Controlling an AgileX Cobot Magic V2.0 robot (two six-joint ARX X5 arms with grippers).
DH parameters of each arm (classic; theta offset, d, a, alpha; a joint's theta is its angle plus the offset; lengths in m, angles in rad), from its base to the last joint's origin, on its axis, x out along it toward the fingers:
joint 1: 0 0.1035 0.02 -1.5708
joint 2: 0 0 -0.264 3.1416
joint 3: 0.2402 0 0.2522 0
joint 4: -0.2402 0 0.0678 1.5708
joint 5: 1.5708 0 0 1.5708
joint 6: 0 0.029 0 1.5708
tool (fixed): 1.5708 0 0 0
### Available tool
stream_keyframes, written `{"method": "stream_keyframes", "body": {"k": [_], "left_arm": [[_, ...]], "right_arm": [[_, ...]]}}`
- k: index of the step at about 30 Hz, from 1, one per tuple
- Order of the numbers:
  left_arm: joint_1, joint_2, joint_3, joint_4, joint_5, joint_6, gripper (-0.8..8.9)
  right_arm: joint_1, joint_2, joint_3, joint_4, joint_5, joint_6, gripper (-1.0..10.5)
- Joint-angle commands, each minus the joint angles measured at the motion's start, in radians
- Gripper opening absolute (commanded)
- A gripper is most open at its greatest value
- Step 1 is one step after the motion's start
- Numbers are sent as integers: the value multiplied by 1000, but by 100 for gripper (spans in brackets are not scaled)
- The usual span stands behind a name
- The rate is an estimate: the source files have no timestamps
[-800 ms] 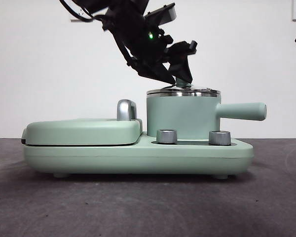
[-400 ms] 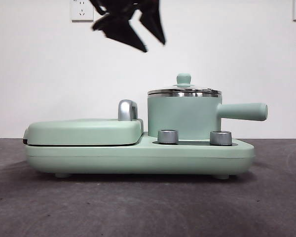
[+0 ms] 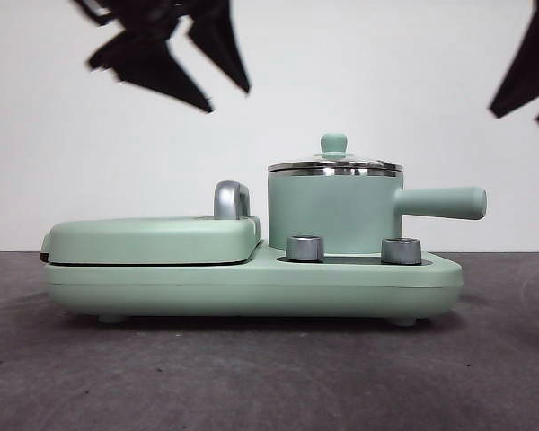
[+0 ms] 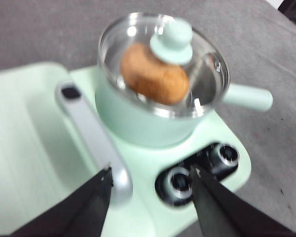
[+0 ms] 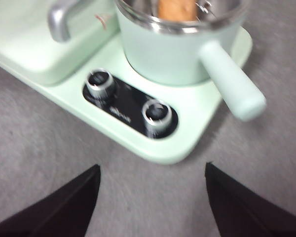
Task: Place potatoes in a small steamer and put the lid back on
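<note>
Potato [image 4: 154, 74] sits inside the small steamer [image 3: 332, 214] on the cooker base [image 3: 251, 285], with the glass lid [image 4: 171, 44] seated on the rim; left gripper [image 4: 150, 173] hangs above, jaws apart and empty, and right gripper [image 5: 153, 170] likewise spread, holding nothing

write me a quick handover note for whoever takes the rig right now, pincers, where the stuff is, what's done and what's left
Left pincer: open, empty, raised above the appliance's griddle side, clear of the pot.
Right pincer: open, empty, hovering over the table in front of the knobs.
Potato: inside the small steamer, seen through the glass.
Lid: seated on the steamer's rim, its knob upright in the front view.
Steamer sits on the appliance base beside the closed griddle cover.
Done: potato in, lid on.
Left: nothing visible on the task; probably only parking both arms.
</note>
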Motion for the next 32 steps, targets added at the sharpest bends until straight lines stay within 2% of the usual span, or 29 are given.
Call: {"method": "stream_keyframes", "body": {"k": [1,8,17,18,19,20,21,32], "left_arm": [[-6,-90,-127,36,1,-55,256],[-6,-308,-308,-12,-3,-89,252],[-6,-384,-325,-64,-11,-56,249],[-6,-384,-325,-66,-10,-58,221],[-7,-384,-325,-66,-6,-62,80],[-8,-385,-325,-63,-4,-62,16],[-8,-384,-325,-58,-4,-56,6],[-7,-386,-325,-59,-3,-57,6]], "right_arm": [[13,40,7,58,-4,-10,327],[47,133,8,138,-30,-9,327],[68,162,8,180,-29,-7,326],[68,157,8,179,-25,-6,294],[68,156,8,179,-26,-5,162],[68,156,8,179,-25,-3,-33],[68,156,8,186,-25,-6,35],[68,156,8,192,-26,-3,35]]}}
